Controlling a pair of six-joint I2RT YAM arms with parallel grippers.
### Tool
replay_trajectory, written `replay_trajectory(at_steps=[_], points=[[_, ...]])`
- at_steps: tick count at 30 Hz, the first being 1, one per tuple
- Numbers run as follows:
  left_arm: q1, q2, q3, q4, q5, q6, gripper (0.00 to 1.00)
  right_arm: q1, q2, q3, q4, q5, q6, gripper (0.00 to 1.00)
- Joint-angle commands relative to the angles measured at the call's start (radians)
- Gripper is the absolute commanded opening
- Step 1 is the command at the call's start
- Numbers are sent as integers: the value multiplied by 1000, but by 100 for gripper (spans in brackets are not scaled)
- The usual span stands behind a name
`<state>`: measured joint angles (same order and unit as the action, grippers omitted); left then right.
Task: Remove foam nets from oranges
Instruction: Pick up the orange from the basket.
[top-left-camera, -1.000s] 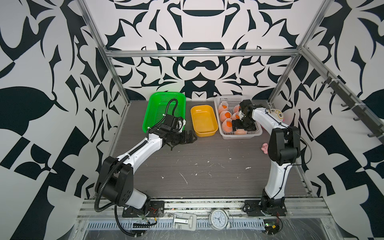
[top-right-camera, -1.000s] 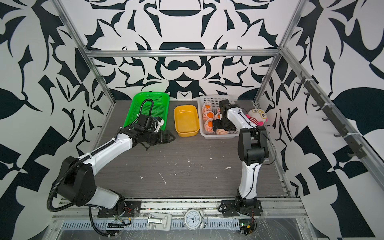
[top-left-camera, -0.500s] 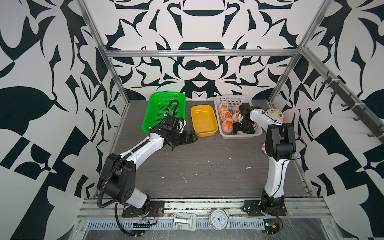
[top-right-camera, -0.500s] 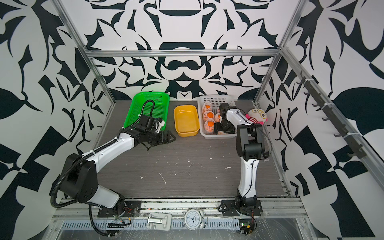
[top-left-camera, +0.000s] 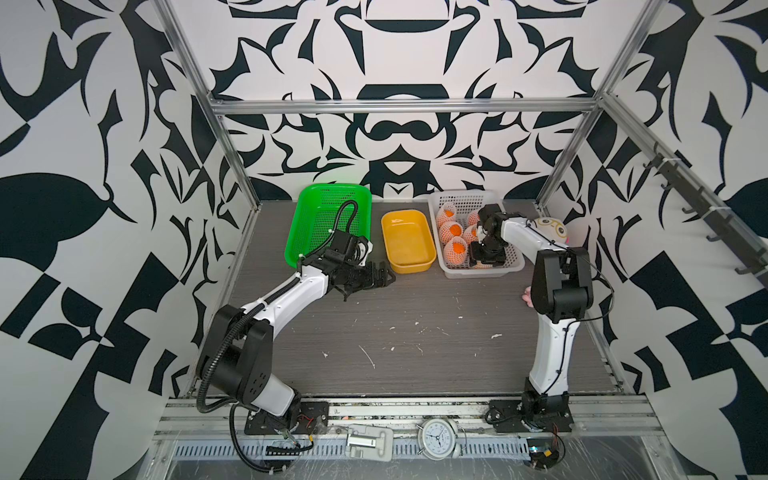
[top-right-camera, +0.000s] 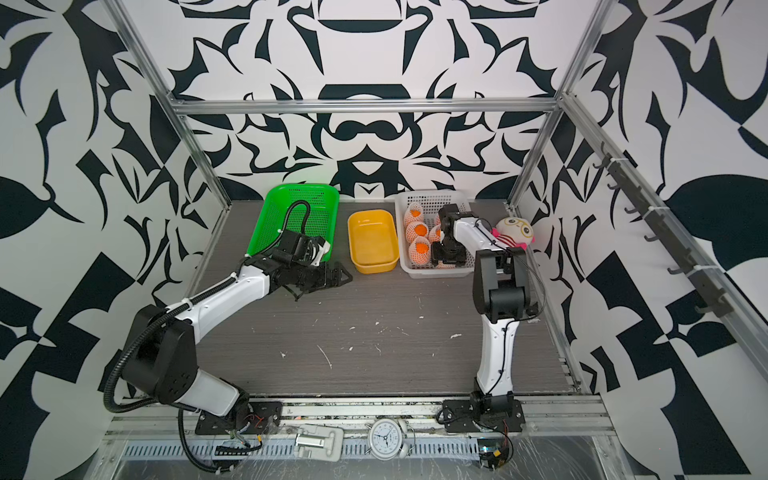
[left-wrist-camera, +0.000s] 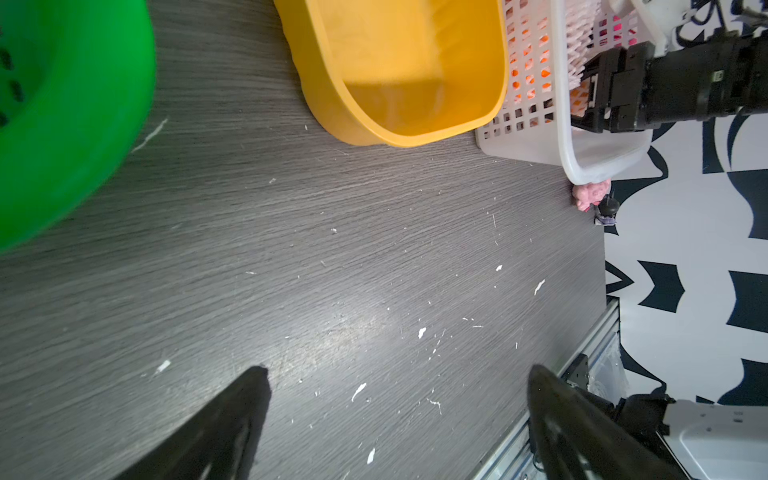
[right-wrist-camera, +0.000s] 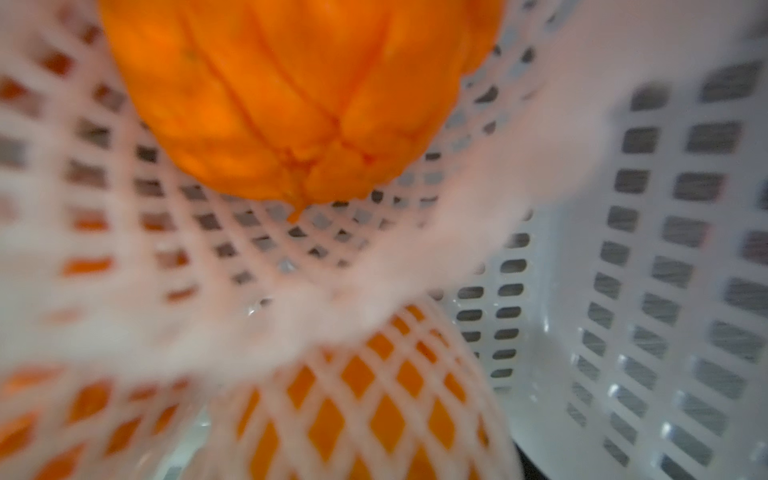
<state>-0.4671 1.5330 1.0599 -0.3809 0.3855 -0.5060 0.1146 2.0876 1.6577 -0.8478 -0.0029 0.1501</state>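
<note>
Take the desk (top-left-camera: 415, 353) as a dial seen from above, with 6 at the front rail. At 6, off the desk, an alarm clock (top-left-camera: 440, 438) stands on the rail. The near half of the desk carries white scraps and, at its right edge, a pink toy.

Towards 10 o'clock the left tool (left-wrist-camera: 397, 372) hovers low over bare wood with its fingers spread wide and nothing between them.

Along the far edge, a green basket (top-left-camera: 332, 188) sits at 11 and a yellow tub (top-left-camera: 409, 266) at 12. Both look empty. A white basket (top-left-camera: 457, 272) at 1 holds the oranges (top-left-camera: 458, 248), each one I can see wrapped in its foam net (top-left-camera: 449, 255). The right tool (top-left-camera: 486, 259) is down inside that basket among them. Its fingers are part open and closing; whether they are gripping yet I cannot tell, as its wrist view shows only fruit (right-wrist-camera: 291, 104) and mesh (right-wrist-camera: 374, 395) close up. A plush toy (top-left-camera: 550, 226) lies at 2, just beyond the basket.

The nets should be light, soft and springy, likely to cling to the peel. The place to take hold is probably the loose lip at the open end, where bare orange shows. The fruit is firm and round, so it may roll or lift with its net unless steadied, and too hard a squeeze could bruise it.
</note>
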Motion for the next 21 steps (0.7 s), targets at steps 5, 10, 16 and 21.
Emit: replay_trajectory(at_steps=[5,10,16,21], points=[[-3,-7,-45,70,17,-48,100,5,-85,10,-10,-25,9,54],[-3,-8,-56,108,44,-88,99,10,-95,-17,-10,-6,3,53],[-3,-37,-54,81,36,-81,99,10,-124,-48,2,-4,1,51],[-4,-38,14,9,35,-57,99,44,-158,-3,-25,10,-1,50]])
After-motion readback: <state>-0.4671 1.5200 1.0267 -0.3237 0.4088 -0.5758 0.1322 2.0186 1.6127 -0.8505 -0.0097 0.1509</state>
